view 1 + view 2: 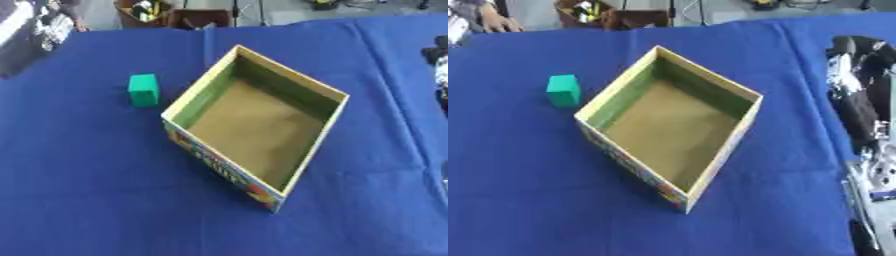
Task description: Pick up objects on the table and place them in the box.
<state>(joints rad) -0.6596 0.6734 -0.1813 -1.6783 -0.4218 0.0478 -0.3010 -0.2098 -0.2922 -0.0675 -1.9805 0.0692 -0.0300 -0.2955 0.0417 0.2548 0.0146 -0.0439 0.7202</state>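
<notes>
A small green block [143,89] stands on the blue cloth just left of the box, apart from it. The open cardboard box [220,168] sits mid-table, turned corner-on, with colourful print on its front wall and a bare brown floor; nothing lies inside it. My right arm and hand [859,102], black with silver parts, show along the right edge, well to the right of the box and touching neither object. Its fingers are blurred. My left hand shows blurred at the far left corner.
The blue cloth [87,200] covers the whole table. My blurred left hand is at the far left corner. Brown boxes of clutter [171,15] stand beyond the far edge, where a person's hand [500,22] rests.
</notes>
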